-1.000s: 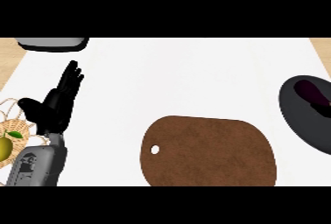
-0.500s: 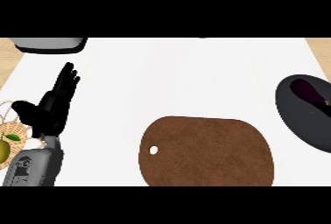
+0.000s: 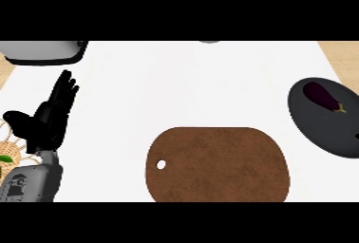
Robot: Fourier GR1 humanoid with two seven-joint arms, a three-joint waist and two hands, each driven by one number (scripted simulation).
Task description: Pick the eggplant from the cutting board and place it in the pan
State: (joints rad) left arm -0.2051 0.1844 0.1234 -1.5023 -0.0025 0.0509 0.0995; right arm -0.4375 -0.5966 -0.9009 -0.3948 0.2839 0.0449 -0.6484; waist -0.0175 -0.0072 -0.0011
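A dark purple eggplant (image 3: pixel 323 96) lies inside the dark grey pan (image 3: pixel 329 130) at the right edge of the head view. The brown cutting board (image 3: pixel 219 163) sits in the lower middle with nothing on it. My left hand (image 3: pixel 48 117) rests open at the left side, fingers straight and pointing up, well away from the board and the pan. Only a fingertip of my right hand shows, at the right edge over the pan.
A grey appliance corner (image 3: pixel 42 51) stands at the back left. A wicker basket (image 3: pixel 11 148) with a green fruit (image 3: pixel 4 159) sits at the left edge beside my left forearm. The white counter (image 3: pixel 182 85) stretches between the board and the back.
The view has shifted a little to the right, so the pan and eggplant show more fully and the basket less. My left hand stays open in its place.
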